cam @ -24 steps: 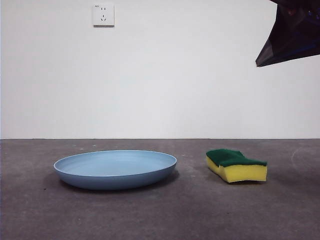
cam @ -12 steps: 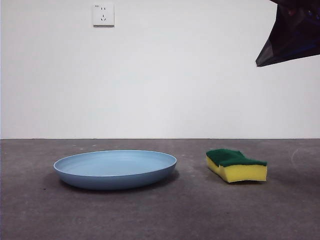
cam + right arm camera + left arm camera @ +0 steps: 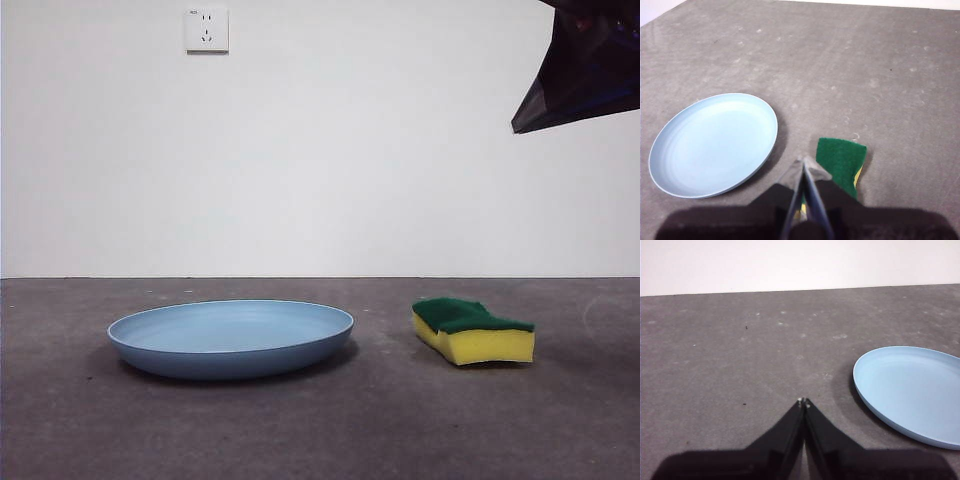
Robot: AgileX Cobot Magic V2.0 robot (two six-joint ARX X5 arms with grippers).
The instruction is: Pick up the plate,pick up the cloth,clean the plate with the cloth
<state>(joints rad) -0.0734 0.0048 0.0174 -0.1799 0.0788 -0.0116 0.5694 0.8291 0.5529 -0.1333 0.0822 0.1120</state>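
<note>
Your table (image 3: 320, 430) lies wide and grey across the lower frame. The plate (image 3: 231, 338) sits flat lower left, the cloth (image 3: 472, 331) well apart at lower right, green side up. Right gripper (image 3: 803, 167) hangs above it, jaws together; left gripper (image 3: 803, 402) pinched closed too.

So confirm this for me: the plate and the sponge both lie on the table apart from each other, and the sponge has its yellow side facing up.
One thing is wrong: the sponge lies with its dark green scouring layer up and the yellow underneath, as the front view shows. The rest holds: the plate and the sponge both rest on the table, with bare surface between them.
</note>
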